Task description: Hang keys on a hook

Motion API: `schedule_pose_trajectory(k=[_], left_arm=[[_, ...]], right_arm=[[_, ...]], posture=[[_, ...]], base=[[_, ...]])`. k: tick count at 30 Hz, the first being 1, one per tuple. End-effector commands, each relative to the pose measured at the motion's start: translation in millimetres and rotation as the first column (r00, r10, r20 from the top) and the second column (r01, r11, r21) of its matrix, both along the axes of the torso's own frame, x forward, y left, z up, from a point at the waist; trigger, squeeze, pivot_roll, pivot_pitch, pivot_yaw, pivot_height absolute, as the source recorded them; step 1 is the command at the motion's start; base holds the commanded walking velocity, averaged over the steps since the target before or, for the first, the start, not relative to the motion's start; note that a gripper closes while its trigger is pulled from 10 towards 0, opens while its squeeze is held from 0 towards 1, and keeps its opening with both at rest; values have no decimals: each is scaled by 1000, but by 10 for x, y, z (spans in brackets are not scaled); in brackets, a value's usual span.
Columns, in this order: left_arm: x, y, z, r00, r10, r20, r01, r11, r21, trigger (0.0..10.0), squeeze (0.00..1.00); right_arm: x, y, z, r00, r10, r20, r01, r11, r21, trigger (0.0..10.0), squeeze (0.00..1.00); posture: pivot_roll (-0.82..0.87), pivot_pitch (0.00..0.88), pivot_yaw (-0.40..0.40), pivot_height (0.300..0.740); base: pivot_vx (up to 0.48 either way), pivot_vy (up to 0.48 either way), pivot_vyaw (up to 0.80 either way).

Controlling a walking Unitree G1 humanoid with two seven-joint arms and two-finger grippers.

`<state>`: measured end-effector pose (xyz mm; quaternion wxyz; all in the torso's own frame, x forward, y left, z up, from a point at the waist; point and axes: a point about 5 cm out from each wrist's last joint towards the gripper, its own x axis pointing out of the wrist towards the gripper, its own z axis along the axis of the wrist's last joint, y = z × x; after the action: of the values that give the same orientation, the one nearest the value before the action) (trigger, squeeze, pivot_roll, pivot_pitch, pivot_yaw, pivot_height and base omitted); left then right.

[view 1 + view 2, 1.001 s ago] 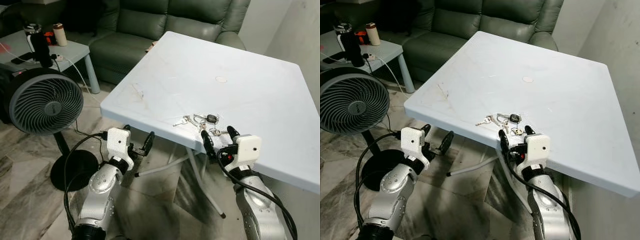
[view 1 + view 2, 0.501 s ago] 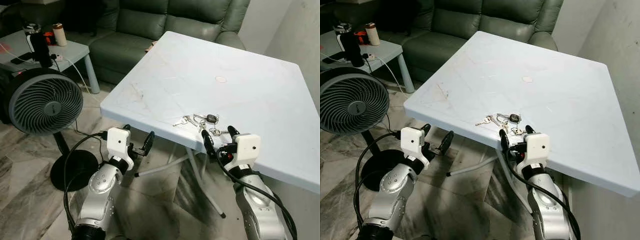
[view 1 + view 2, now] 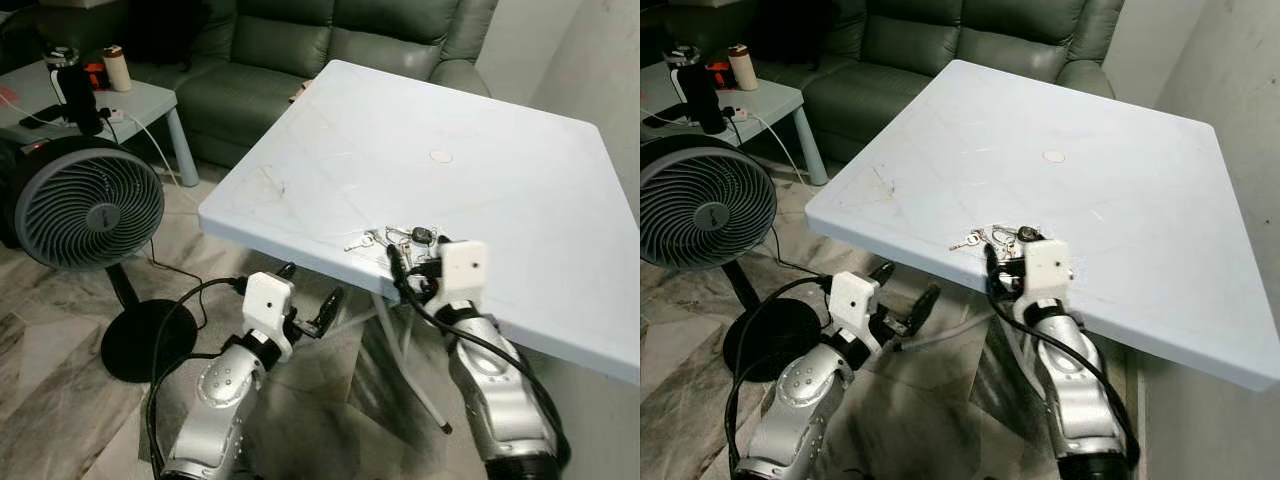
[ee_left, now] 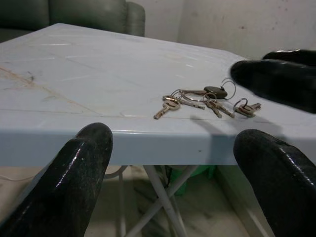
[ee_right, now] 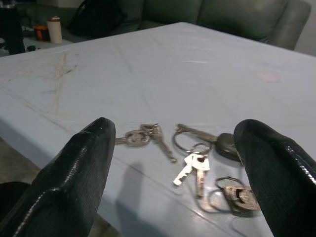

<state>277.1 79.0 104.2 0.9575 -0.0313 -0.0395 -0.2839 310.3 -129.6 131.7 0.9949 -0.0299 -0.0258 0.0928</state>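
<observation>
**Keys on the Bench Edge, Right Gripper Poised Over Them**

Pale blue bench [image 3: 520, 170] in a living room, green sofa [image 3: 330, 45] behind, floor fan [image 3: 88, 205] off to the robot's left on marble tile. Keys [image 3: 400, 240] lying flat near the bench's front edge: several silver keys, a dark fob and a few loose rings fanned out in a small cluster. Right gripper [image 3: 415, 262] right at that cluster, fingers spread wide with the bunch between them in the right wrist view [image 5: 197, 158]. Left gripper [image 3: 310, 300] in front of the bench edge and well short of the keys, fingers likewise apart, holding nothing.

Judged step: closing on the bunch. Best to lower until the fingertips almost skim the surface, centre on the main ring or the fob rather than a single flat key, then close slowly so the flat metal does not skate away. Worth lifting straight up and letting the bunch hang free, leaving a ring open for the hook.

Hard to make out: which ring joins the whole bunch, and whether the small ring with the tag nearest the edge is attached at all. Fingertip contact with the bench not readable. From the head cameras, right gripper body covering part of the bunch.
</observation>
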Motion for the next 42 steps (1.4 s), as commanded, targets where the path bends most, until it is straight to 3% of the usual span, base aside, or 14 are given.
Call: schedule_pose_trajectory(k=[1,5,8,15,19,23,25,28,31,33,42], left_arm=[[-10,-15,38,1000,-8,10,8,1000,0,10000,0],[-17,-7,39,1000,-4,10,4,1000,0,10000,0],[-26,-6,43,1000,-2,8,2,1000,-1,10000,0],[-45,-33,46,1000,-17,12,16,1000,6,10000,0],[-40,-37,53,1000,-17,12,17,1000,4,10000,0],[-25,6,72,1000,4,13,-4,1000,-8,10000,0],[1,58,85,1000,31,5,-31,999,-30,10000,0],[37,127,98,998,65,-2,-65,997,-49,10000,0],[99,258,111,992,126,-8,-126,990,-69,10000,0],[156,348,116,986,164,-20,-165,983,-83,10000,0],[279,393,182,982,184,-29,-186,976,-115,10000,0]], right_arm=[[62,25,10,999,-35,-17,35,999,-10,10000,0],[129,126,22,999,-44,-32,43,999,-15,10000,0],[225,177,15,992,-114,-61,111,992,-55,10000,0],[308,213,21,979,-180,-99,177,983,-38,10000,0],[356,214,112,980,-192,-49,191,981,-27,10000,0],[276,208,199,996,-65,58,63,997,41,10000,0],[174,164,255,986,30,162,-33,999,16,10000,0],[70,55,259,979,65,195,-81,994,74,10000,0],[-61,-157,211,977,-4,212,-7,998,54,10000,0],[-145,-313,119,982,-67,174,60,997,45,10000,0],[-312,-550,16,976,-139,167,132,990,52,10000,0]], posture=[[71,90,-87,692],[73,92,-89,692],[77,93,-92,692],[80,94,-94,692],[79,95,-94,692],[77,99,-92,692],[76,98,-92,692],[75,99,-90,692],[68,98,-85,692],[60,94,-78,692],[36,71,-59,692]], base=[[0,0,0],[0,0,0],[0,0,0],[0,0,0],[0,0,0],[0,0,0],[0,0,0],[0,0,0],[0,0,0],[0,0,0],[0,0,0]])
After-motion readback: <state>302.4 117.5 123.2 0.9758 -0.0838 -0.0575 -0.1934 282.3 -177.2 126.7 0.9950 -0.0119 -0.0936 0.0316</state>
